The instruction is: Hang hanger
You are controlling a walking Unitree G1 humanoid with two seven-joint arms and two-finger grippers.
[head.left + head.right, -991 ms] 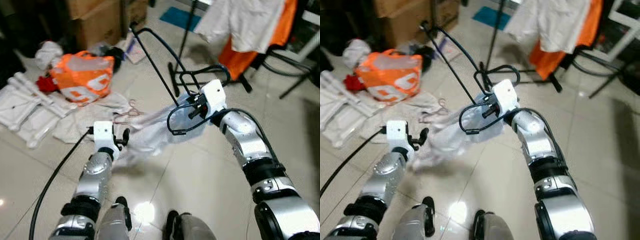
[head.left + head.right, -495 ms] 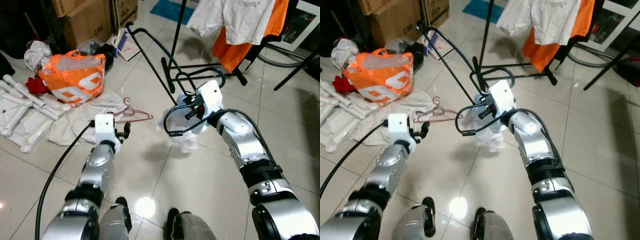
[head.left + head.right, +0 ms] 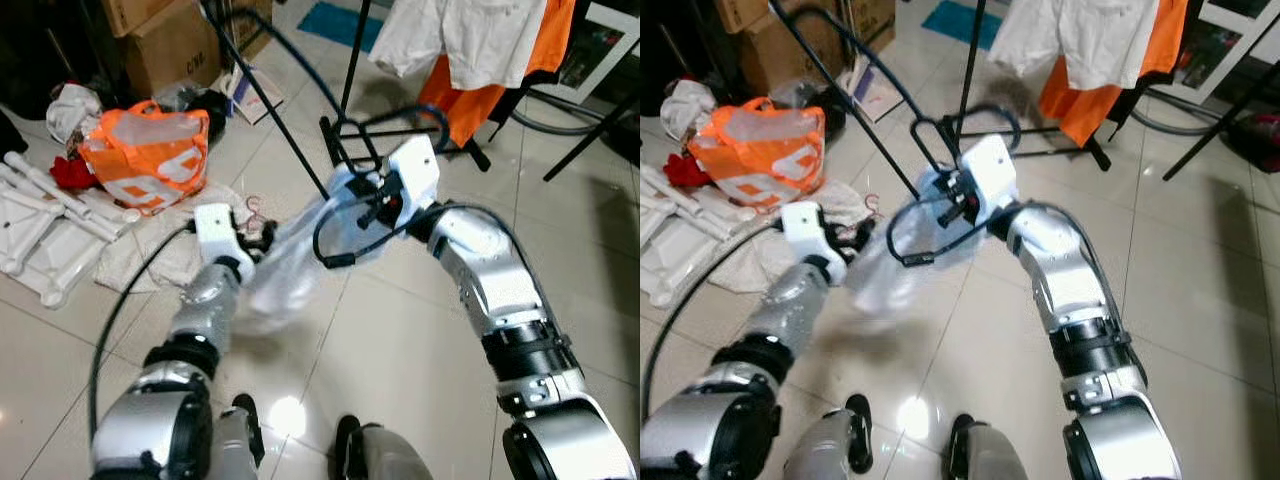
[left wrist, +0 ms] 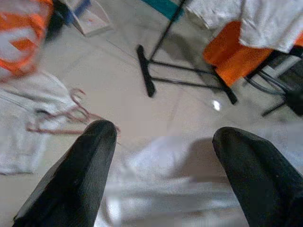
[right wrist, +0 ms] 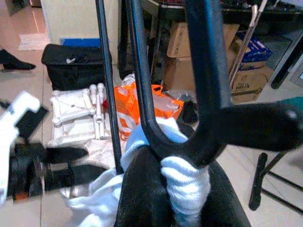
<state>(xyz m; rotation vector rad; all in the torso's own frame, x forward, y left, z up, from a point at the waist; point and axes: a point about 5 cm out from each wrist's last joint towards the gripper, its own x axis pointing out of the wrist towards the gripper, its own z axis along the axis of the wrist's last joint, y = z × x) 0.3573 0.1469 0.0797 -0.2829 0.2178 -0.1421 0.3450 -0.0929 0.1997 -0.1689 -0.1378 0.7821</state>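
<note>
Right wrist view showed the right gripper [image 5: 182, 189] clenched on the black hanger [image 5: 208, 118], its two fingers pinched around the hanger's lower bend with a wad of white cloth [image 5: 184, 187] caught between them. From the head camera, that gripper [image 3: 378, 205] was raised in front of the robot, and the hanger's long black frame [image 3: 265, 95] slanted up and away toward the cardboard boxes [image 3: 165, 40], its far end running off the top edge. The pale garment [image 3: 285, 265] drooped from the hanger toward the left gripper [image 3: 262, 238], blurred, so its lower edge could not be traced.

The left gripper [image 4: 165, 175] had its fingers [image 4: 75, 179] spread wide apart; the blurred white fabric lay between them, and whether they touched it could not be told. Beyond them a thin pink wire hanger [image 4: 61, 118] lay on a white sheet [image 4: 21, 142] on the floor.

To the robot's left the floor was crowded: an orange bag [image 3: 150, 150], white tube frames [image 3: 45, 225] and the boxes. Ahead stood the black base of a clothes rack [image 3: 400, 135], with white [image 3: 465, 35] and orange clothes [image 3: 480, 95] hanging above it. The tiled floor [image 3: 390, 370] directly before the robot's feet and to its right was open, with dark chair legs [image 3: 590, 150] at the far right edge.
</note>
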